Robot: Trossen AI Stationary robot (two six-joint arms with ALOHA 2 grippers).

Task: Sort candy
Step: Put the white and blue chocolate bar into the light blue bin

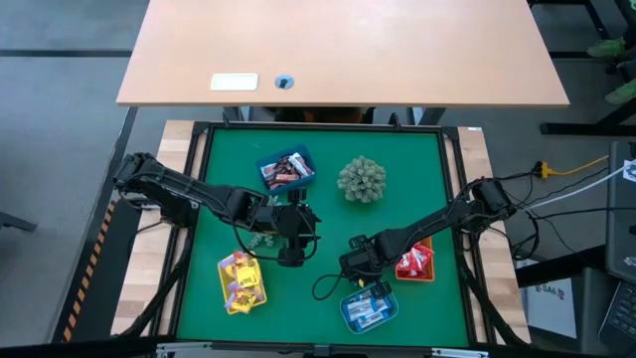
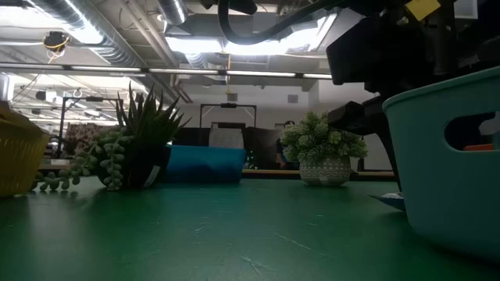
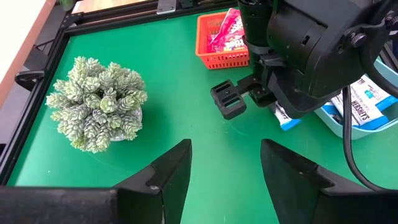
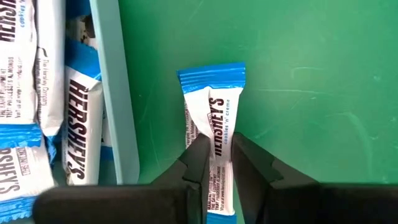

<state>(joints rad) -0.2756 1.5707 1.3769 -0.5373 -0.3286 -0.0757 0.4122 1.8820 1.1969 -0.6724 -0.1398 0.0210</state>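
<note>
Green mat (image 1: 328,224) carries four trays, two plants, one candy (image 4: 214,134).

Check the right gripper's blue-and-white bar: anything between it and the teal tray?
Nothing visible. The right gripper is shut on the blue-and-white bar, which lies on the green mat right beside the teal tray. Only the tray's own wall separates them.

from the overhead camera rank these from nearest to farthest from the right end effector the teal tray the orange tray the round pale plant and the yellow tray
Measured from the right end effector, in the high view:
1. Teal tray, just toward the table's near edge.
2. Orange tray, on its right.
3. Round pale plant, toward the far edge.
4. Yellow tray, across on the left.
</note>
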